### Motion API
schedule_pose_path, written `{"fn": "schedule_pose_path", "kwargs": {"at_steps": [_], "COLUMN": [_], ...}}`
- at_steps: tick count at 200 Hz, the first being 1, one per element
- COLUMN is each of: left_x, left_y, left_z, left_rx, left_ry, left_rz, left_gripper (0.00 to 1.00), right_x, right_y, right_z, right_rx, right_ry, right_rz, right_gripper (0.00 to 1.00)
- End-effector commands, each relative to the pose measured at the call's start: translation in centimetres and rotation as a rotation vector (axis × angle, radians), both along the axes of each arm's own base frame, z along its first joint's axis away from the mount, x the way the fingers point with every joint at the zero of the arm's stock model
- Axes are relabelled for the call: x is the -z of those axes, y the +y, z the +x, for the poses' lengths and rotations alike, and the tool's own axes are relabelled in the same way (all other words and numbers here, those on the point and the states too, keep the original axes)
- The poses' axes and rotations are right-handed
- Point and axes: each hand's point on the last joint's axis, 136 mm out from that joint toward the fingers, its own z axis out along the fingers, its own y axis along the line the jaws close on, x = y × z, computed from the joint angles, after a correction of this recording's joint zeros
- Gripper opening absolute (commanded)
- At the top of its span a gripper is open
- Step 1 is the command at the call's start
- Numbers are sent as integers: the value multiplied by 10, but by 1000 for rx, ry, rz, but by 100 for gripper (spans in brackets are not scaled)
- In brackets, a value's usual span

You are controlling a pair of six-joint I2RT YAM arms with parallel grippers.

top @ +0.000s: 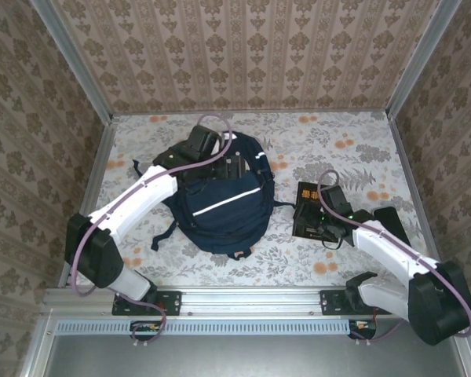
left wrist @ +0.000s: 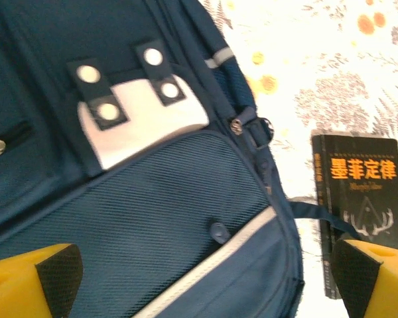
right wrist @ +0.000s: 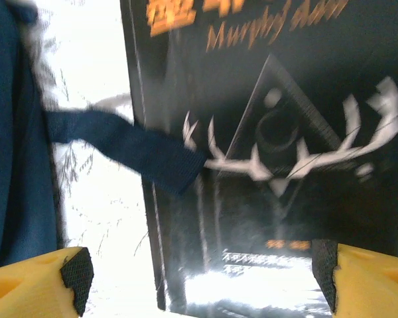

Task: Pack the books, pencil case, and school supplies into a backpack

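The navy backpack (top: 220, 208) lies flat mid-table, its white stripe facing up. My left gripper (top: 229, 166) hovers open over its upper part; in the left wrist view the yellow fingers (left wrist: 53, 278) straddle the front pocket of the backpack (left wrist: 152, 218) with nothing between them. A black book with orange-gold lettering (top: 304, 200) lies just right of the backpack, also seen in the left wrist view as the black book (left wrist: 361, 199). My right gripper (right wrist: 199, 278) is open low over this book (right wrist: 285, 132), its near edge between the fingers. A backpack strap (right wrist: 132, 149) rests on the book's left edge. A dark flat item lies at the far right, beside my right arm.
A floral cloth (top: 345, 149) covers the table, and patterned walls close in the back and both sides. A metal rail (top: 243, 298) runs along the near edge by the arm bases. Open cloth lies behind and to the right of the book.
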Motion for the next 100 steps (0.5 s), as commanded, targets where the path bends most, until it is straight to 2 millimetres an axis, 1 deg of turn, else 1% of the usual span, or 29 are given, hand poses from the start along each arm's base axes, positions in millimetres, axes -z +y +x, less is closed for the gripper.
{"fn": "schedule_pose_path", "kwargs": {"at_steps": [1,15,22,41,51,64,77,91,100], "left_x": [-7,2,7,26,33,44,56,72,82], "left_y": [-45,-69,-82,-114,-130,-146,-160,-168,-173], "left_z": [-9,-16,-21,-32,-38,-47,-57,-66,-73], "left_rx": [80,110,127,155,160,172,190,191,199], "left_ry": [43,93,122,201,221,241,263,286,300], "left_rz": [-96,-107,-119,-127,-125,-109,-88,-45,-24], "left_gripper": [97,91,87,75,71,65,59,54,53], "right_x": [-10,-11,-10,-3,4,14,21,27,28], "right_y": [-38,-58,-64,-71,-75,-80,-78,-76,-75], "right_z": [4,9,12,21,23,23,24,23,23], "right_rx": [35,76,82,73,76,86,80,80,79], "right_ry": [10,26,33,78,117,166,189,210,215], "right_rz": [-122,-149,-156,-130,-125,-126,-106,-87,-80], "right_gripper": [89,88,88,82,76,70,65,62,61]}}
